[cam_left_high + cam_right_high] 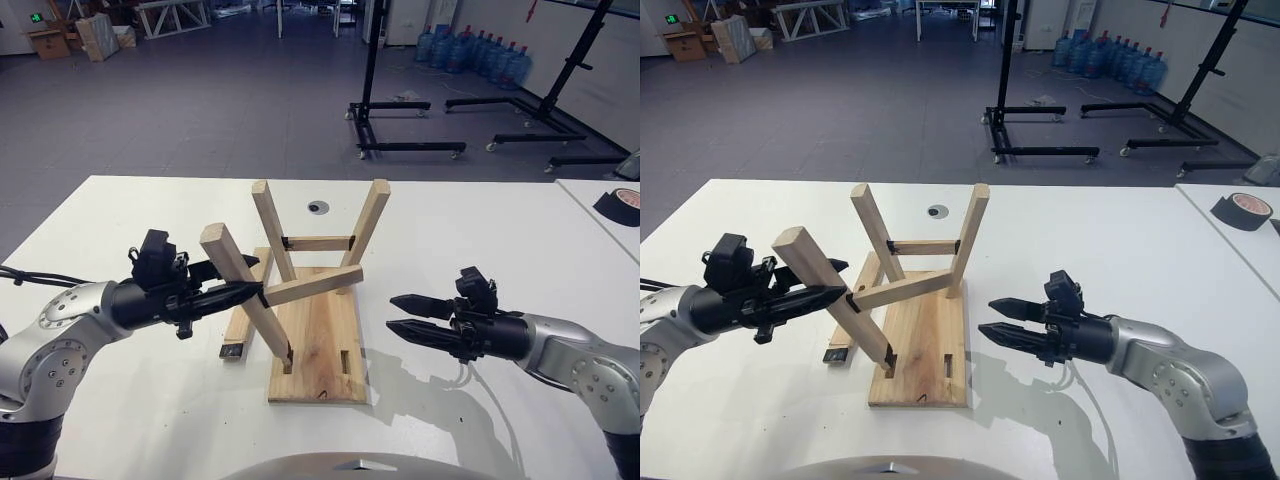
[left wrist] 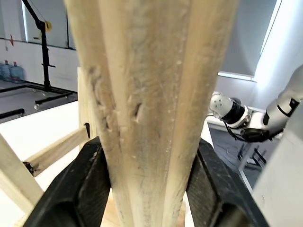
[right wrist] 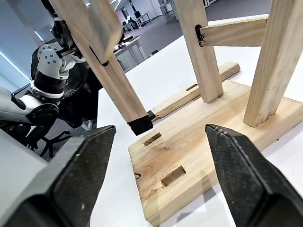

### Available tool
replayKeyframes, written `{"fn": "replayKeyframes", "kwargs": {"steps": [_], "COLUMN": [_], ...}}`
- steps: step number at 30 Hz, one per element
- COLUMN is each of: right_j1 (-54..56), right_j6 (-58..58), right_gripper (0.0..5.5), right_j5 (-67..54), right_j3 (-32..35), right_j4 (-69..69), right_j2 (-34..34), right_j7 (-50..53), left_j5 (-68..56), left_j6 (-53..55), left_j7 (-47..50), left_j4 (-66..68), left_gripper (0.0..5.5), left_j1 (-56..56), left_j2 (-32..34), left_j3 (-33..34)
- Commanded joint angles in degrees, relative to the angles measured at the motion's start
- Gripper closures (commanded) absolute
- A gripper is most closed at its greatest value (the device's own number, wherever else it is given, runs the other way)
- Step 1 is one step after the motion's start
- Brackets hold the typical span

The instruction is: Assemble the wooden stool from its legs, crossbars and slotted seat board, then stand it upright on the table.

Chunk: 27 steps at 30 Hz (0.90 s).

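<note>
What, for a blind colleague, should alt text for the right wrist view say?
Open right hand frames a seat board flat on a white table. Two legs joined by a crossbar stand on it; a third, tilted leg ends near an empty slot.

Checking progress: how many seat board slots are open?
2, at the near end of the seat board: the left slot by the tip of the tilted leg, the right slot beside it. The upright legs may cover others.

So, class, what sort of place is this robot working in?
Probably a robotics lab or workshop hall rather than a home. There is a wide grey floor, black wheeled metal frames, a row of blue water bottles by the far wall, and cardboard boxes beyond the white work table.
</note>
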<state>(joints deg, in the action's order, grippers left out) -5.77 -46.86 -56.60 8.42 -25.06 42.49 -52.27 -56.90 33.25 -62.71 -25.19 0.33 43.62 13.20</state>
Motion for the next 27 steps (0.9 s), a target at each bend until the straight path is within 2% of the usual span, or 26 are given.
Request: {"fn": "replayKeyframes", "kwargs": {"steps": [1, 3, 6, 10, 15, 21, 27], "right_j1": [-0.35, 0.34, 3.83, 6.55, 6.27, 7.62, 7.08], "right_j6": [0.72, 1.68, 4.7, 13.5, 18.71, 22.09, 23.18], "right_gripper": [2.01, 2.01, 2.01, 2.01, 2.01, 2.01, 2.01], "right_j5": [2.04, 5.48, 13.86, 26.2, 35.55, 42.96, 45.56], "right_j3": [-0.93, -3.52, -10.76, -18.41, -26.81, -30.96, -31.99], "right_j4": [-0.42, -0.72, -1.83, 0.66, 2.56, 7.02, 8.05], "right_j2": [-0.44, -0.2, -1.93, -7.85, -7.21, -5.89, -6.03], "right_j7": [0.49, 0.79, 3.55, 9.04, 6.72, 4.43, 3.45], "left_j5": [2.22, 4.33, 5.47, 8.42, 9.26, 9.89, 15.9], "left_j6": [0.42, -0.21, -0.73, -1.75, -1.21, -0.92, -4.03], "left_j7": [-1.08, -0.63, -0.58, -0.63, -3.22, -4.97, -2.59], "left_j4": [1.19, 2.34, 2.62, 2.73, 1.79, 1.9, 3.03], "left_gripper": [3.48, 3.48, 3.48, 3.48, 3.48, 3.48, 3.49], "left_j1": [-1.75, -2.71, -3.05, -3.76, -2.8, -3.21, -2.66], "left_j2": [0.65, -0.21, -1.24, -1.52, 0.05, 1.03, 1.16], "left_j3": [-2.27, -4.06, -5.15, -7.33, -9.85, -11.84, -14.45]}}
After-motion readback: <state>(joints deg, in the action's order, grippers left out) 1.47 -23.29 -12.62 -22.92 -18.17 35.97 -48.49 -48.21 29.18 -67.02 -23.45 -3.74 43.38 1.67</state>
